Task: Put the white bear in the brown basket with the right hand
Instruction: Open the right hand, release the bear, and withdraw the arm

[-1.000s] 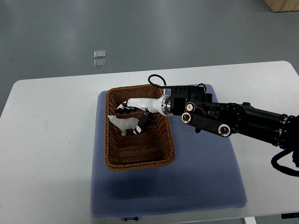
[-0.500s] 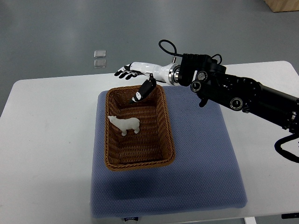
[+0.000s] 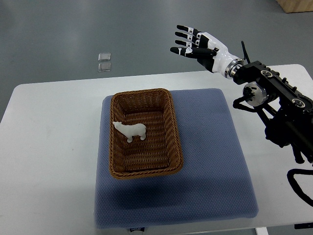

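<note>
Right hand [image 3: 199, 45]: raised beyond the far edge of the white table [image 3: 49, 147], fingers [image 3: 185, 34] spread and extended, grasping nothing. White bear [image 3: 130, 130]: well apart from the hand, toward the near left, standing inside the brown basket [image 3: 173, 122] against its left wall. Basket: resting on the blue mat [image 3: 215, 161], nearer and left of the hand. Two small clear squares [image 3: 104, 61]: far left of the hand, on the grey floor.

bear [image 3: 130, 130] in basket [image 3: 172, 131], basket on mat [image 3: 210, 161], mat on table [image 3: 49, 147]
</note>
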`<action>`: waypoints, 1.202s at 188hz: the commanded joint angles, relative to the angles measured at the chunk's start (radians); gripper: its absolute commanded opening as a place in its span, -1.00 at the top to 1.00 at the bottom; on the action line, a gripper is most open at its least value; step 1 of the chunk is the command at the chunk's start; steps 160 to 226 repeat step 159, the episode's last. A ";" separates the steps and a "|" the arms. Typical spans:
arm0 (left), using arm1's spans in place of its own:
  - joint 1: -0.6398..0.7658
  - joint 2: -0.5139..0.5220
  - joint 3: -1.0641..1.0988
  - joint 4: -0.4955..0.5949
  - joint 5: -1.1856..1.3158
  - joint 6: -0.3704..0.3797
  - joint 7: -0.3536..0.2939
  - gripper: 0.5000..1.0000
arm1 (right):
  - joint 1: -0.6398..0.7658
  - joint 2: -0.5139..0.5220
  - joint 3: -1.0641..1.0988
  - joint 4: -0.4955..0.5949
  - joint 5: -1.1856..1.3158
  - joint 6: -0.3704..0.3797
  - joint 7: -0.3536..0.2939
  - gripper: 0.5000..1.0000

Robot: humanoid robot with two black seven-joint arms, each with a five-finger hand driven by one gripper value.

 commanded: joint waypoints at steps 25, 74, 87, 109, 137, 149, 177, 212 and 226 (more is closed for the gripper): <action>-0.001 0.000 0.002 -0.001 0.000 0.000 0.000 -1.00 | -0.104 0.039 0.051 -0.052 0.373 0.030 0.057 -0.72; 0.000 0.000 0.000 -0.002 0.000 0.000 0.000 -1.00 | -0.146 0.060 0.050 -0.060 0.470 0.043 0.180 -0.73; 0.000 0.000 0.000 -0.002 0.000 0.000 0.000 -1.00 | -0.157 0.060 0.051 -0.060 0.471 0.043 0.183 -0.73; -0.001 0.000 0.000 -0.002 0.000 0.000 0.000 -1.00 | -0.163 0.060 0.051 -0.066 0.471 0.041 0.185 -0.73; 0.000 0.000 0.000 -0.002 0.000 0.000 0.000 -1.00 | -0.161 0.056 0.054 -0.106 0.471 0.049 0.185 -0.73; 0.000 0.000 0.000 -0.002 0.000 0.000 0.000 -1.00 | -0.161 0.056 0.054 -0.110 0.471 0.049 0.185 -0.73; 0.000 0.000 0.000 -0.002 0.000 0.000 0.000 -1.00 | -0.161 0.054 0.054 -0.109 0.471 0.049 0.185 -0.73; 0.000 0.000 0.000 -0.002 0.000 0.000 0.000 -1.00 | -0.161 0.054 0.054 -0.109 0.471 0.049 0.185 -0.73; 0.000 0.000 0.000 -0.002 0.000 0.000 0.000 -1.00 | -0.161 0.054 0.054 -0.109 0.471 0.049 0.185 -0.73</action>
